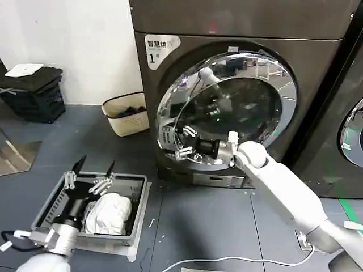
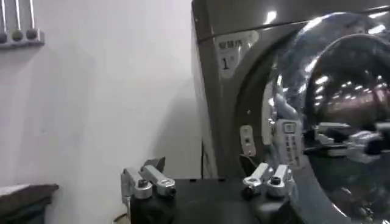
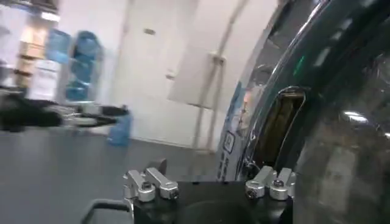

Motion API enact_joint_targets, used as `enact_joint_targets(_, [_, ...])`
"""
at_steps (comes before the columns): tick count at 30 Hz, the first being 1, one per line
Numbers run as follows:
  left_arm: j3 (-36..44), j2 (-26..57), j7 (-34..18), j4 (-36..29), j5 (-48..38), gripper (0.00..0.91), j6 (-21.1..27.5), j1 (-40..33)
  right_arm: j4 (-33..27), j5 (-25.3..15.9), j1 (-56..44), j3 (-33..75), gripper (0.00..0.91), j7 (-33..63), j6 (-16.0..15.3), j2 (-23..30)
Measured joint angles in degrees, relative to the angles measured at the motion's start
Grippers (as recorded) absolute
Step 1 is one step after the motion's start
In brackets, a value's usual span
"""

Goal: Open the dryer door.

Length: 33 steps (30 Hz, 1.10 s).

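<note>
A dark grey front-loading dryer [image 1: 170,85] labelled "1" stands against a white wall, with a darker neighbouring machine [image 1: 349,113] to its right. The dryer door [image 1: 272,73], a large round porthole with a wide chrome rim around dark tinted glass, covers most of the machine's front and appears slightly ajar at its left edge. The robot's right arm reaches up from the lower right, and the right gripper [image 1: 184,141] sits at the door's lower-left rim, fingers apart, seemingly hooked at the edge rather than clamped on it. The door lies directly ahead of this gripper, and its hinge is judged to be on the right, so pulling outward and rightward should swing it open. On the floor, a grey basket [image 1: 139,195] holds white laundry [image 1: 110,212]. The left gripper [image 1: 91,175] hovers over it, fingers spread, well away from the door.
</note>
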Motion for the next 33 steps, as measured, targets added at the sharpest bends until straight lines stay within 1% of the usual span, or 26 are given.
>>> enact_joint_targets(6, [0.11,2.38,0.68,1.3,-2.43,0.907,1.42,-2.22,2.42,2.01,-0.97,0.51,0.907,-4.16,-0.27,-2.29])
enact_joint_targets(14, [0.73,5.92,1.9,3.91,-5.51,0.907,1.92,-6.17,5.89,2.82,-2.47,1.56,0.907,-8.87,0.19,-5.38])
enact_joint_targets(20, [3.01,8.74,3.35,6.51,-8.74,0.907,1.52,-9.74,8.98,3.6,-3.92,2.93,0.907,-12.07,0.17,-7.69])
enact_joint_targets(28, [7.09,12.14,6.29,11.85,-11.44,0.907,1.44,-16.34,12.21,3.91,-6.47,5.46,0.907,-16.65,0.67,-10.52])
enact_joint_targets(33, [9.48,13.86,8.36,15.48,-13.39,0.907,1.85,-20.63,13.97,4.12,-8.54,7.73,0.907,-17.09,1.2,-11.57])
